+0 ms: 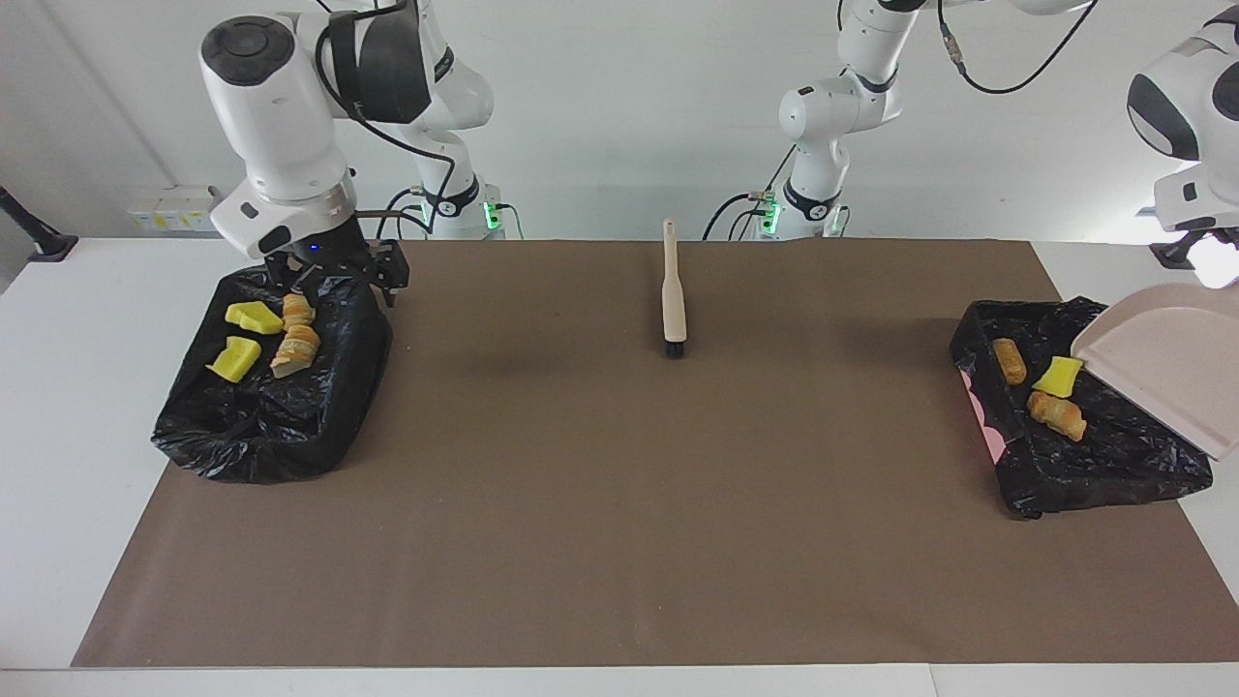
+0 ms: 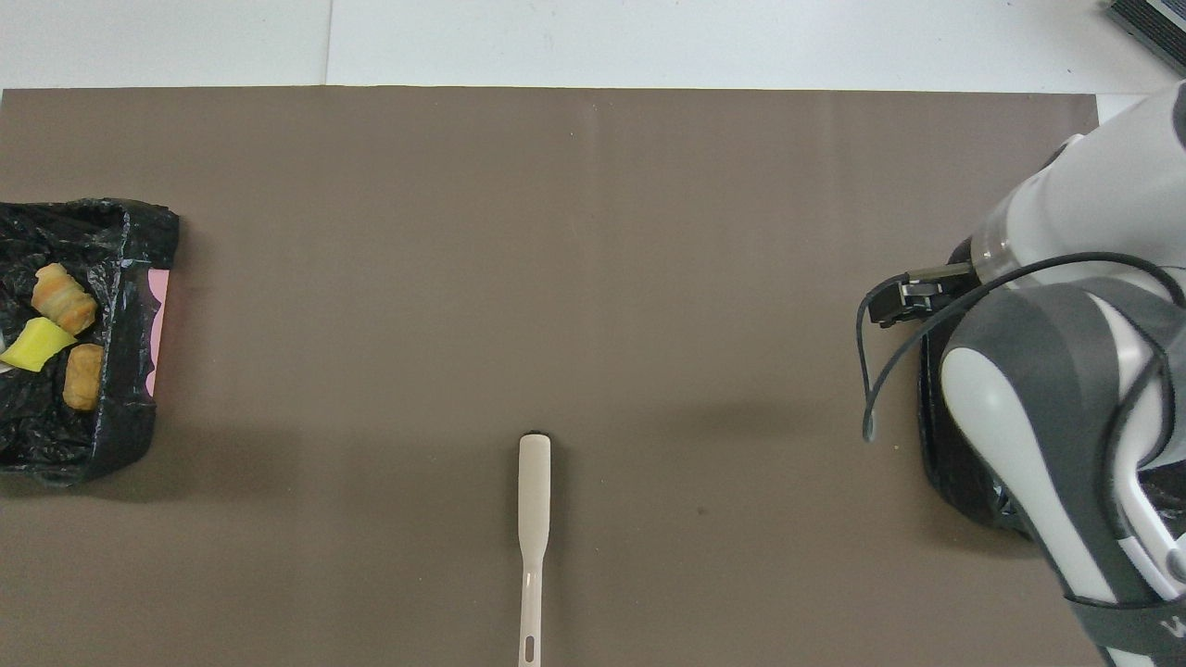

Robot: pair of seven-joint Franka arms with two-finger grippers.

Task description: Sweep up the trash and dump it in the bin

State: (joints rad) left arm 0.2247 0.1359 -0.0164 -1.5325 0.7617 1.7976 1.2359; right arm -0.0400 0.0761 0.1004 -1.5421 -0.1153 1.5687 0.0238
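Note:
Trash lies in two black-bagged bins. The bin point(image 1: 252, 436) at the right arm's end holds two yellow sponge chunks point(image 1: 254, 317) and two bread lumps point(image 1: 296, 350). My right gripper point(image 1: 324, 276) hangs high above that bin. The arm hides most of this bin point(image 2: 945, 472) in the overhead view. The bin point(image 1: 1113, 465) at the left arm's end holds a yellow chunk point(image 1: 1057, 376) and two bread lumps point(image 1: 1057, 414). My left gripper point(image 1: 1195, 257) holds the beige dustpan point(image 1: 1166, 373) tilted over it. That bin point(image 2: 120, 435) and its scraps point(image 2: 63, 298) show in the overhead view.
The beige brush point(image 1: 674, 300) lies on the brown mat point(image 1: 619, 503) mid-table near the robots, bristles pointing away from them; it also shows in the overhead view point(image 2: 534, 528). White table surrounds the mat.

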